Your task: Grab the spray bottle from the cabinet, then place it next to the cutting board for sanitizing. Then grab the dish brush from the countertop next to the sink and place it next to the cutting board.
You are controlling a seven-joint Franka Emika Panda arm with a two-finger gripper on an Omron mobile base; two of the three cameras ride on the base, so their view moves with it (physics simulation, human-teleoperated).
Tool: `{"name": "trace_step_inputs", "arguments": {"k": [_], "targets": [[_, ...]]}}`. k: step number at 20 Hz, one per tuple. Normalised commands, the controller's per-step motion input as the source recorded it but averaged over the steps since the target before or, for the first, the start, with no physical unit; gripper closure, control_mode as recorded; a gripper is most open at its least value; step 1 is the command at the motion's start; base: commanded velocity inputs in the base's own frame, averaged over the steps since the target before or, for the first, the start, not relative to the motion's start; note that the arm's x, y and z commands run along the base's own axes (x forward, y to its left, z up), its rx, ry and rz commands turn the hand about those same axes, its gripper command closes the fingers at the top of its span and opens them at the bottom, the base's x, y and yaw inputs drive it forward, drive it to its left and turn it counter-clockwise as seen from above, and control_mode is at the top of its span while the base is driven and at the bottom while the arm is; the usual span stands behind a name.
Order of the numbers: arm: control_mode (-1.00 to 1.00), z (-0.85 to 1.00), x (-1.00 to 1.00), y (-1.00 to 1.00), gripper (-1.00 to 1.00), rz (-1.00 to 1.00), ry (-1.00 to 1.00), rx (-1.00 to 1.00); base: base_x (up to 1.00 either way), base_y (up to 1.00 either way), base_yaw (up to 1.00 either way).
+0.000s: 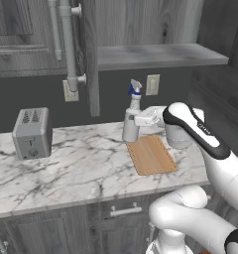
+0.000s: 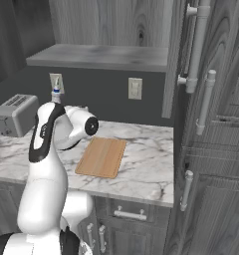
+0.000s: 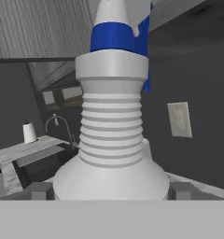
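The spray bottle (image 1: 132, 123) is held upright above the white marble countertop (image 1: 76, 166), near the far left corner of the cutting board (image 1: 151, 155). My gripper (image 1: 137, 119) reaches in from the right and holds its pale grey body. In the hand view the bottle (image 3: 112, 140) sits between my two fingertips (image 3: 40, 190), which press against its wide base on either side, so my gripper (image 3: 111, 190) is shut on it. In the right base view my arm hides the bottle except for its blue nozzle (image 2: 56, 92), left of the cutting board (image 2: 102, 157). The dish brush is out of view.
The cabinet's grey shelf (image 1: 158, 54) hangs above the counter with its door open at the left (image 1: 69, 44). A toaster (image 1: 32, 133) stands far left on the counter. Wall outlets (image 1: 152, 85) sit behind the bottle. An arched faucet (image 3: 60, 125) shows far off in the hand view.
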Motion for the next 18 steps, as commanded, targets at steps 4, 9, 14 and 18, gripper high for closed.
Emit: {"name": "trace_step_inputs", "arguments": {"k": [4,9,14,18], "targets": [[-1.00,-0.52,0.23,0.00,1.00,0.20,-0.01,-0.13,0.00,0.00,0.00],[-1.00,-0.28,0.37,0.01,1.00,0.15,0.00,-0.11,0.00,0.00,0.00],[-1.00,-0.13,0.45,0.00,1.00,0.06,-0.01,0.00,0.00,0.00,0.00],[-1.00,-0.26,0.46,0.00,1.00,0.02,-0.04,0.00,0.00,0.00,0.00]]}}
